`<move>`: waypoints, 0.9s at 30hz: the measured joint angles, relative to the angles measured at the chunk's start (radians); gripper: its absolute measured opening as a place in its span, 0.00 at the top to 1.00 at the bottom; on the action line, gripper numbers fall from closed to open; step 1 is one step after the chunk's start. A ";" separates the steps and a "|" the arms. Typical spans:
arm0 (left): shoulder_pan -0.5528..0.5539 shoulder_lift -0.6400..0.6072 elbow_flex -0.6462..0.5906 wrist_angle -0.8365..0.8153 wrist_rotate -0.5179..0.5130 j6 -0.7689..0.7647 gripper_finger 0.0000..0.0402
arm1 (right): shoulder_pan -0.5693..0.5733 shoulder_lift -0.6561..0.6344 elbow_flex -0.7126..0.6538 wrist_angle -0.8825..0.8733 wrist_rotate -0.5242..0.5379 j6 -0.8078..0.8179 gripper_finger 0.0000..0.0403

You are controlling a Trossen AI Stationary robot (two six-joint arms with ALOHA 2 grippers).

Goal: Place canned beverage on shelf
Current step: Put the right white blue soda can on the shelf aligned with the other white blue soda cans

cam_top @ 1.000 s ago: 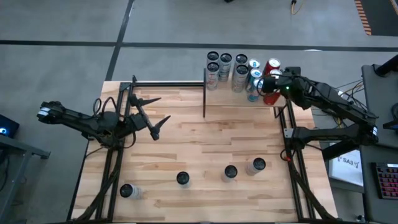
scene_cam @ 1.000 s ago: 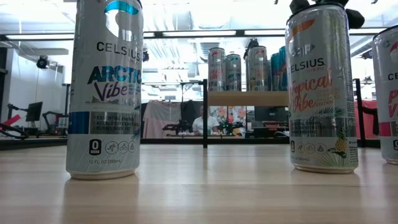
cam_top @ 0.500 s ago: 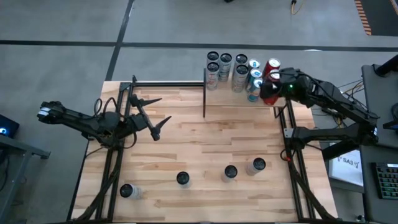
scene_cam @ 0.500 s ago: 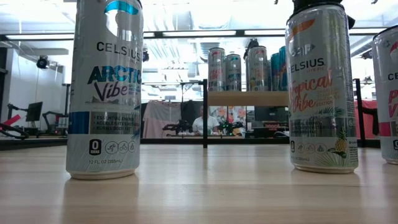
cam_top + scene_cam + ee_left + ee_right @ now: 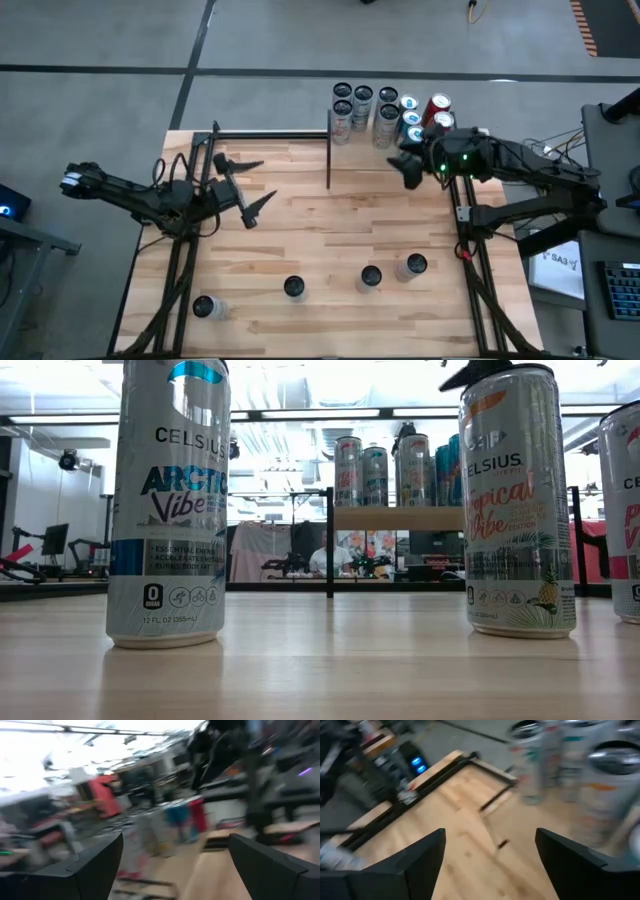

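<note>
Several canned beverages (image 5: 385,110) stand upright on the shelf (image 5: 400,518) at the table's far right, a red can (image 5: 438,104) among them. My right gripper (image 5: 404,168) hovers open just on the near side of them, over the table, nothing between its fingers (image 5: 420,855). Several more cans stand near the table's front edge, among them an Arctic Vibe can (image 5: 170,500) and a Tropical Vibe can (image 5: 515,500). My left gripper (image 5: 254,184) hangs open over the table's left part, holding nothing.
A black post (image 5: 328,150) of the shelf rises between the two grippers, and a black rail (image 5: 270,134) runs along the far edge. Bare wood lies in the middle of the table (image 5: 330,230). Arm frames stand at the left and right edges.
My right gripper has drawn away from the cans at the shelf's right end and swung toward the table's left and near side, turning as it went; the cans have stayed upright on the shelf. My left gripper has rolled a little in place.
</note>
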 joint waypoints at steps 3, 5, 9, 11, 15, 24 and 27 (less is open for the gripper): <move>-0.008 0.002 0.002 0.000 0.160 -0.138 0.14 | 0.100 0.021 0.000 0.028 0.004 -0.007 0.29; -0.010 0.014 0.006 0.016 0.323 -0.231 0.14 | 0.168 0.039 0.000 0.051 0.015 -0.015 0.31; -0.051 0.072 0.006 0.054 0.468 -0.409 0.14 | 0.309 0.088 0.000 0.068 0.069 -0.034 0.34; -0.097 0.101 0.006 0.039 0.428 -0.434 0.14 | 0.376 0.116 0.000 0.068 0.116 -0.057 0.35; -0.190 0.159 0.011 -0.026 0.247 -0.456 0.14 | 0.466 0.178 0.000 0.071 0.185 -0.088 0.36; -0.412 0.327 0.173 -0.249 -0.027 -0.517 0.14 | 0.522 0.290 0.000 0.094 0.179 -0.084 0.36; -0.459 0.388 0.244 -0.323 -0.078 -0.515 0.14 | 0.528 0.312 0.000 0.104 0.133 -0.068 0.37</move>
